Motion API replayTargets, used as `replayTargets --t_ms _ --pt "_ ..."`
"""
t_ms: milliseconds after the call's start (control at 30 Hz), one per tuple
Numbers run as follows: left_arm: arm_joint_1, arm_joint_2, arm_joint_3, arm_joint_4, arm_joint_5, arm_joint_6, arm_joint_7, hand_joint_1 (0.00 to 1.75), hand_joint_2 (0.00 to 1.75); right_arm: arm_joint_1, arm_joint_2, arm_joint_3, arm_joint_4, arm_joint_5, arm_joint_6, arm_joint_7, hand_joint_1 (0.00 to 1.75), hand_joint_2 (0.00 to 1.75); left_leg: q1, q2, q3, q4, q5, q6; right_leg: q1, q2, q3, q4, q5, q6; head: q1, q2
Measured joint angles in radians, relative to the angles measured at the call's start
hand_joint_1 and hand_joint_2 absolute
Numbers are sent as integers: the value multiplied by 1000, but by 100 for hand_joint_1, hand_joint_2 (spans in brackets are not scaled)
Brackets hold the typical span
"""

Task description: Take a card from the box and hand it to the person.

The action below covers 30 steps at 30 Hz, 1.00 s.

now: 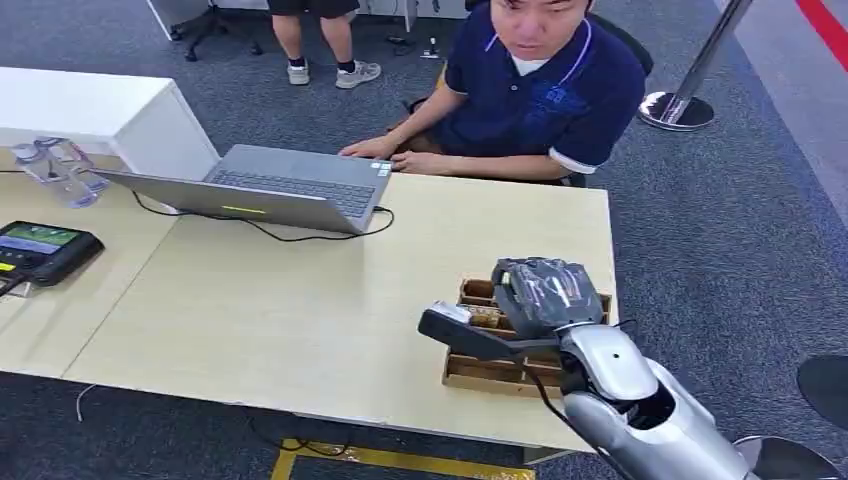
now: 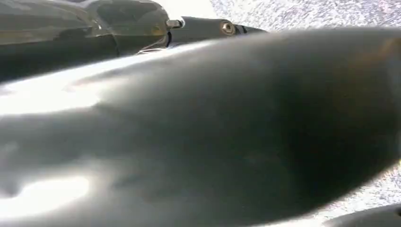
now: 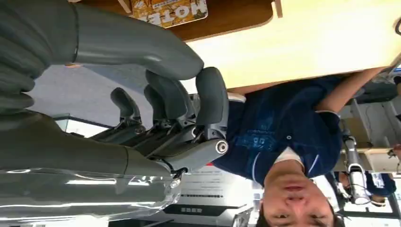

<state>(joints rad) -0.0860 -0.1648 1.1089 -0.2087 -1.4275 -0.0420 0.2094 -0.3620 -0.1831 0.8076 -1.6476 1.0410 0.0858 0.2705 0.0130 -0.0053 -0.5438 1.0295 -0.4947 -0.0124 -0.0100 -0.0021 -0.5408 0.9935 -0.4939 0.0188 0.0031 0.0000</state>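
– Box placement in the head view: where is it lying?

– The wooden card box (image 1: 487,372) is sitting at about five o'clock on the light table (image 1: 300,310), near the robot's edge. I judge that is so the right arm is reaching it without stretching. The person (image 1: 540,90) is sitting at twelve o'clock across the table, forearms resting by a laptop (image 1: 290,185) at ten o'clock from the box.

– And the right hand (image 1: 545,292)?

– It is hovering over the box's far end, back upward and thumb bent in, its tip meeting the index fingertip. Nothing is showing in its grip, so it is probably lining up for the pick.

– Is the left wrist view helping?

– It is showing a dark, blurred, glossy surface. I cannot tell how the left hand's fingers are lying.

– Right wrist view?

– The right hand's fingers (image 3: 210,94) are bending inward with the thumb (image 3: 142,45) arching above them, and there is no card between them. A printed card (image 3: 170,12) is still lying in the brown box (image 3: 231,19) beyond the thumb, and the person is facing the hand from past the table edge.
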Motion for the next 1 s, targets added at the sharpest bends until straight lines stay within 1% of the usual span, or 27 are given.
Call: replayTargets --t_ms 100,367,467,533,567,600,633,700,733,767,833,933,1000 --pt "0 0 -1 0 -1 0 0 0 0 0 2 -8 6 -2 0 2 119 175 0 0 0 0 0 0 0 0 0 0 0 0 0 0" --pt "0 0 -7 0 -3 -1 2 0 0 2 2 -11 27 -7 2 8 117 175 0 0 0 0 0 0 0 0 0 0 0 0 0 0" --pt "0 0 -7 0 -3 -1 3 0 0 6 3 -12 40 -7 3 9 120 175 0 0 0 0 0 0 0 0 0 0 0 0 0 0" --pt "0 0 -7 0 -3 -1 3 0 0 8 9 -12 50 -8 3 11 126 175 0 0 0 0 0 0 0 0 0 0 0 0 0 0" --pt "0 0 -7 0 -3 -1 3 0 0 9 11 -12 54 -8 3 11 124 175 0 0 0 0 0 0 0 0 0 0 0 0 0 0" --pt "0 0 -7 0 -3 0 3 0 0 10 14 -12 58 -8 3 11 131 175 0 0 0 0 0 0 0 0 0 0 0 0 0 0" --pt "0 0 -7 0 -3 0 3 0 0 11 18 -13 62 -8 3 11 131 175 0 0 0 0 0 0 0 0 0 0 0 0 0 0" --pt "0 0 -7 0 -3 0 3 0 0 12 24 -14 68 -8 3 11 126 175 0 0 0 0 0 0 0 0 0 0 0 0 0 0" --pt "0 0 -7 0 -3 0 3 0 0 12 27 -14 71 -8 3 11 120 175 0 0 0 0 0 0 0 0 0 0 0 0 0 0" --pt "0 0 -7 0 -3 0 3 0 0 12 28 -14 74 -7 4 11 120 175 0 0 0 0 0 0 0 0 0 0 0 0 0 0" --pt "0 0 -7 0 -3 0 3 0 0 12 33 -15 79 -6 5 14 105 175 0 0 0 0 0 0 0 0 0 0 0 0 0 0" --pt "0 0 -7 0 -3 0 3 0 0 12 36 -15 85 -5 5 15 94 175 0 0 0 0 0 0 0 0 0 0 0 0 0 0" --pt "0 0 -7 0 -3 0 3 0 0 12 39 -16 89 -5 5 15 91 175 0 0 0 0 0 0 0 0 0 0 0 0 0 0"
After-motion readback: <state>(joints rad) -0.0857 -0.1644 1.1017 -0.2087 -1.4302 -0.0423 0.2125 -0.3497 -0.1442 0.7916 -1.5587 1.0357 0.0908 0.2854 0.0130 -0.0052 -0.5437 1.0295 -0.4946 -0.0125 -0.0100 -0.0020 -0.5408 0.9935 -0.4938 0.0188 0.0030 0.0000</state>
